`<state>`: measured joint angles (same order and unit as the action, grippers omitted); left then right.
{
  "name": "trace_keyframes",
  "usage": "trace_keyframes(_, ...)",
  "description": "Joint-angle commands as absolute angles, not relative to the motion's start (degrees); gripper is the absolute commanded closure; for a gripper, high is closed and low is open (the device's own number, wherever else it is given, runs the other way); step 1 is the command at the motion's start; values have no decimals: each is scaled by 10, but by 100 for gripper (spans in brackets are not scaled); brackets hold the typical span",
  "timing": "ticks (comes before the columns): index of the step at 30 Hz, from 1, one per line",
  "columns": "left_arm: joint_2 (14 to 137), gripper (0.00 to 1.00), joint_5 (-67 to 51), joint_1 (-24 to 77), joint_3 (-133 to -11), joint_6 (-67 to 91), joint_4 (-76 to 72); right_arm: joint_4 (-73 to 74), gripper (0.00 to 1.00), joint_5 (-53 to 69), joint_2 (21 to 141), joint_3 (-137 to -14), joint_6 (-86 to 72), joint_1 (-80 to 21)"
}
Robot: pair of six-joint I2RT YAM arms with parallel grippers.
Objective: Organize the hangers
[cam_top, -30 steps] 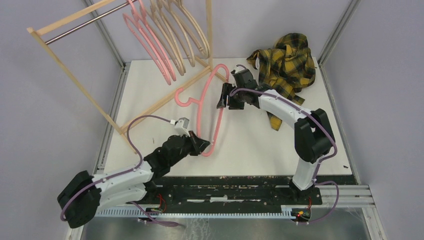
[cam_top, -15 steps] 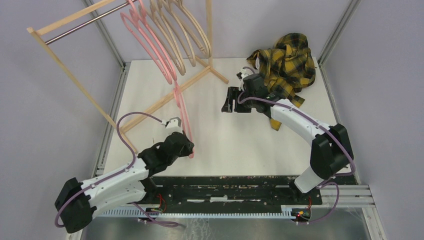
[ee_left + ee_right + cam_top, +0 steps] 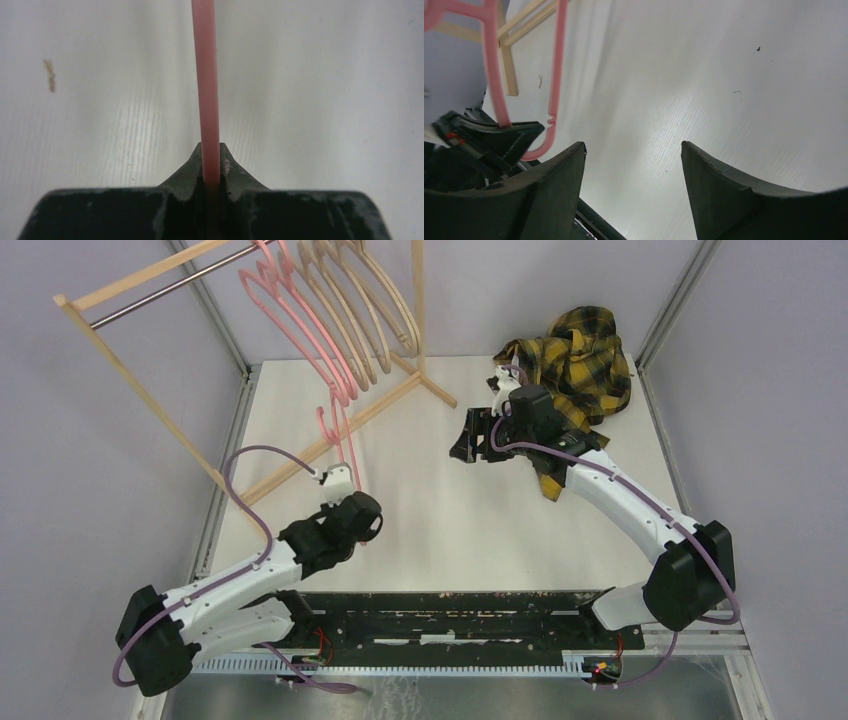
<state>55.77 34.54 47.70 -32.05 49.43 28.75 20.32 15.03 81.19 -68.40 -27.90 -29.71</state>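
left fingers (image 3: 189, 172) pinching pink hanger (image 3: 206, 100), right fingers (image 3: 549, 192) apart

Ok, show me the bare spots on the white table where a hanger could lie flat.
Widest bare patch: the white table centre and near edge, between the left gripper clamping the pink plastic hanger and the open right gripper. Crowded: far left under the wooden rack, far right around the crumpled yellow plaid shirt.
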Motion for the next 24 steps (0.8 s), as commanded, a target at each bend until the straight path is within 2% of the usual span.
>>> trace_keyframes(1,506,97,464,475,-394,500,383,189,23,150,818,-681,-265,-296)
trace_keyframes(5,500,97,503,464,-439,478,440,186,23,155,828,-680,-266,-296)
trace_keyframes(10,529,97,499,402,-476,413,469,190,23,152,826,-673,-264,-295)
trace_keyframes(19,514,97,442,237,-523,273,392,211,23,142,814,-670,-255,-288)
trace_keyframes(24,548,97,427,212,-601,223,368,216,22,138,814,-673,-255,-282)
